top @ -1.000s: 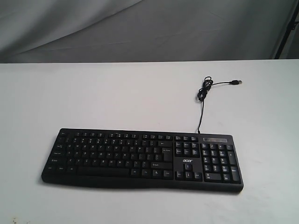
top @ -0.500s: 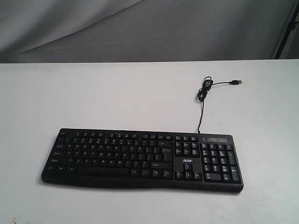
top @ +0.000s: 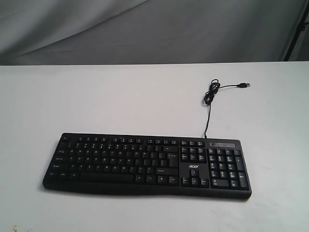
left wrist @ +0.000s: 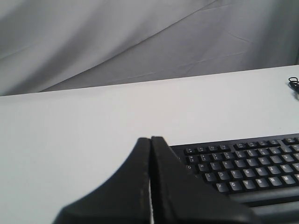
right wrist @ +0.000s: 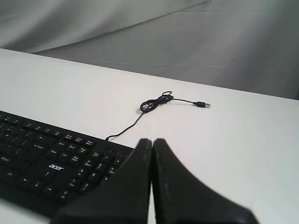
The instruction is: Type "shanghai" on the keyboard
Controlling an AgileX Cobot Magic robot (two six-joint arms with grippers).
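Observation:
The black keyboard (top: 147,164) with white legends and an "acer" logo lies flat near the table's front edge. Its thin cable (top: 208,99) runs from the back edge away toward a small coil and a loose USB plug (top: 245,85). Neither arm shows in the exterior view. In the left wrist view my left gripper (left wrist: 150,139) is shut and empty, off the letter end of the keyboard (left wrist: 243,163). In the right wrist view my right gripper (right wrist: 152,141) is shut and empty, off the number-pad end of the keyboard (right wrist: 51,163), with the cable (right wrist: 154,103) beyond.
The white table (top: 120,96) reaches back to a grey cloth backdrop (top: 154,29). A dark post (top: 297,34) stands at the far right behind the table.

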